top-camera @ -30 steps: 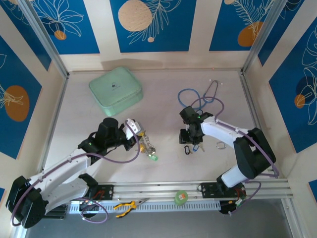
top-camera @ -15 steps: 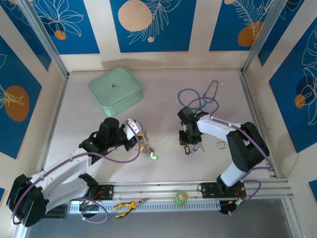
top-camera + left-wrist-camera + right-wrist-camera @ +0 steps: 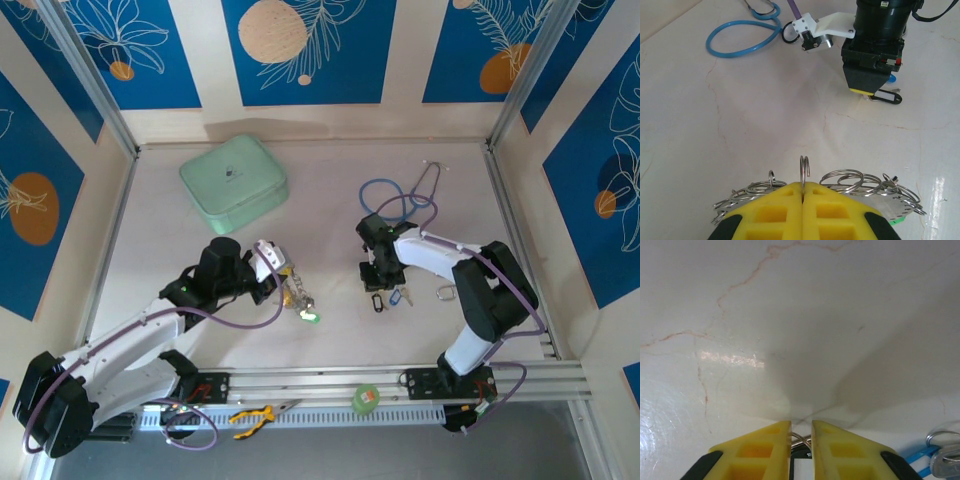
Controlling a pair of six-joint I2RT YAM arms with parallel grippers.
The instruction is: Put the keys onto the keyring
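Since the keys [image 3: 887, 96] beside the stethoscope [image 3: 730, 55] are light, stiff and slippery, right tool [image 3: 801, 426] sits almost closed about one's wire loop, grip unsure; well left, left tool [image 3: 804, 186] pinches keyring [image 3: 840, 177] wire tight.

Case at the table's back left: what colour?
The case is mint green, clearest in the top external view.
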